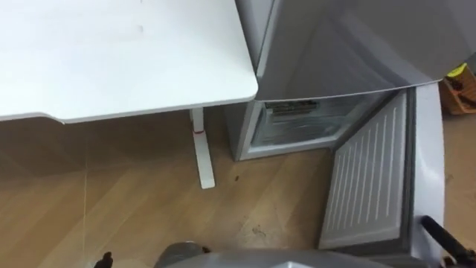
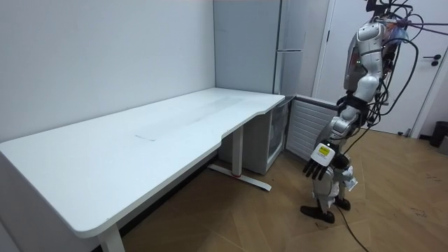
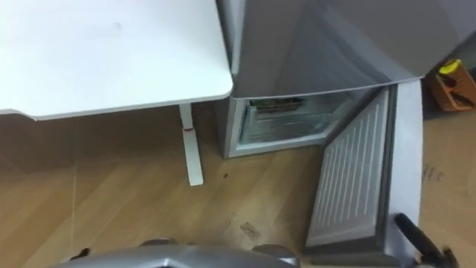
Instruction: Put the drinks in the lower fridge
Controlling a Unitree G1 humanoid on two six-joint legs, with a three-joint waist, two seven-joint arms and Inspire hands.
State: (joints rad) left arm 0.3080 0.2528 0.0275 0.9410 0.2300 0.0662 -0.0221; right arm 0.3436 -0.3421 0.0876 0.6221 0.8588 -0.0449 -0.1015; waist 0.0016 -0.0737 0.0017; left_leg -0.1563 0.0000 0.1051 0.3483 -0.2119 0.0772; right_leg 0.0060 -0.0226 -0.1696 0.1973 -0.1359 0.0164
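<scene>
My left hand (image 2: 318, 164) hangs empty, fingers spread, near the fridge (image 1: 297, 123); stepping closer, I could bump its open door (image 1: 368, 179).

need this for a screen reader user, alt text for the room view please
A humanoid robot stands before a grey fridge whose lower door is open, its left hand hanging open at its side. A long white table stands at the room view's left.
</scene>
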